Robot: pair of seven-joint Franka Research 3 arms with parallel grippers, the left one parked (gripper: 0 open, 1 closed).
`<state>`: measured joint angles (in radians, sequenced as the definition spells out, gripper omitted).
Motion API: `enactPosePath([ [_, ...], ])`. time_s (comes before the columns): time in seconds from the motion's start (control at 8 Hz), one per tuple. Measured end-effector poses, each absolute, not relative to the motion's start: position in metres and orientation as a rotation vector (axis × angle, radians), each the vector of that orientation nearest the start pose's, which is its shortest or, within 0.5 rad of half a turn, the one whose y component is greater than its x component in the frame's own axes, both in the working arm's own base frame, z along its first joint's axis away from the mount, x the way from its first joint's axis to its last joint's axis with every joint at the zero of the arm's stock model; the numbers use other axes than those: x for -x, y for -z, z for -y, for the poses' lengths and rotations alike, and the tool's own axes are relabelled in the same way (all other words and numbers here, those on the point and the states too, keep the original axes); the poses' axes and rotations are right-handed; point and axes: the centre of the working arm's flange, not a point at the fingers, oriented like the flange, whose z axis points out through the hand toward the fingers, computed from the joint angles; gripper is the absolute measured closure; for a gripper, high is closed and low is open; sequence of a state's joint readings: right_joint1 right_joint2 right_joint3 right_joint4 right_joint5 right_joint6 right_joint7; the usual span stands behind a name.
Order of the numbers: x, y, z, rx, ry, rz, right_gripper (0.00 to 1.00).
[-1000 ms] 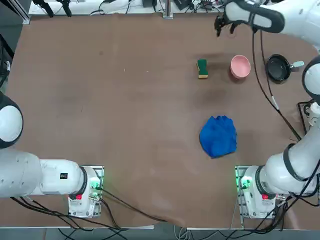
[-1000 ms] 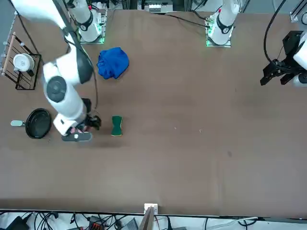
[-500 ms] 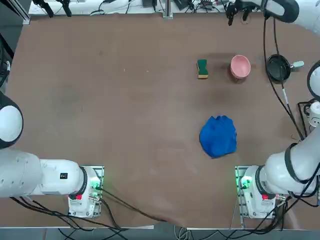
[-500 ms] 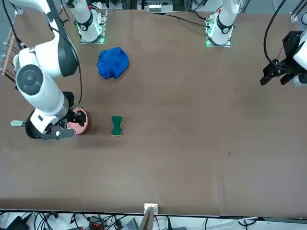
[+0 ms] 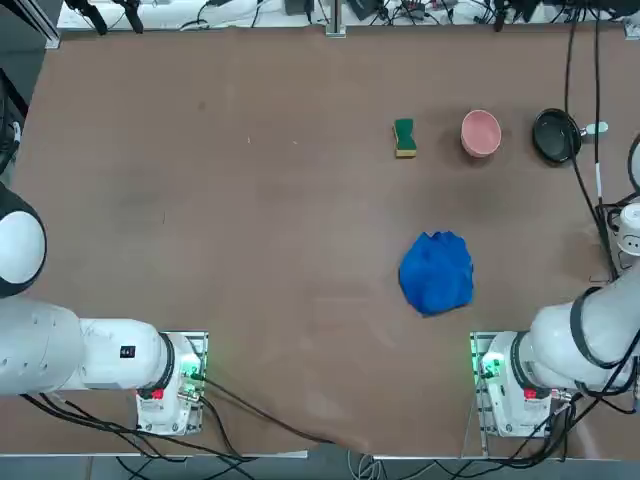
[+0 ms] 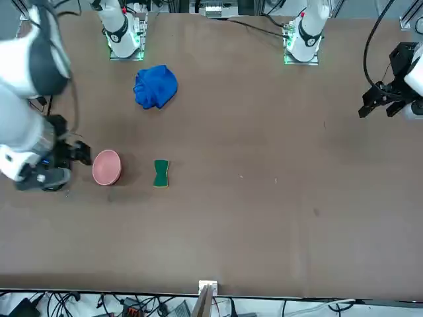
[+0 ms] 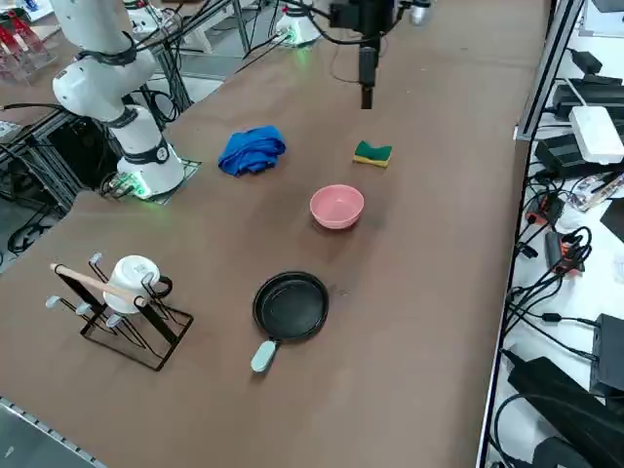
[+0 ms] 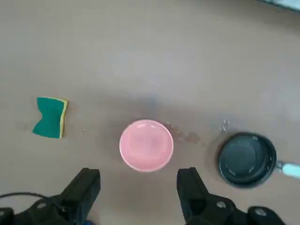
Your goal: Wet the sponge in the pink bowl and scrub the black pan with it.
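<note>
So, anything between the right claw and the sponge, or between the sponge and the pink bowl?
Nothing visible stands between sponge and pink bowl. The right claw is open and raised; no obstacle shows toward the sponge.

Right gripper [image 8: 138,173]: raised above table [image 5: 300,250], fingers spread. Lateral passage between sponge [image 5: 404,137] and bowl [image 5: 480,134]; narrower gap between bowl and pan [image 5: 556,137]. Handle [image 7: 263,356] projects from pan's outer side (obstructs low approach there). Arm cables [image 5: 569,80] cross above pan in top view. Cloth [image 5: 437,274] obstructs low route from bowl towards arm bases; rack [image 7: 109,287] with white mug [image 7: 134,278] stands upright, apart from pan.
</note>
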<state>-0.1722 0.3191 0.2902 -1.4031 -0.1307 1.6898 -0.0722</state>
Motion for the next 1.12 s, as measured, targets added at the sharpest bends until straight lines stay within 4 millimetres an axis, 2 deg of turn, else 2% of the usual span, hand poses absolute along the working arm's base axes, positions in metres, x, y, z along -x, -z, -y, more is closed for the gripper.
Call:
enactPosePath([
  [0.25,-0.635,-0.548,-0.01,3.133,-0.017,0.174,0.0],
  [0.5,-0.615,-0.562,0.004,3.132,-0.006,0.108,0.0],
  [0.75,-0.589,-0.581,0.011,3.133,0.011,0.06,0.0],
  [1.12,-0.55,-0.609,0.006,3.112,-0.002,-0.003,0.0],
])
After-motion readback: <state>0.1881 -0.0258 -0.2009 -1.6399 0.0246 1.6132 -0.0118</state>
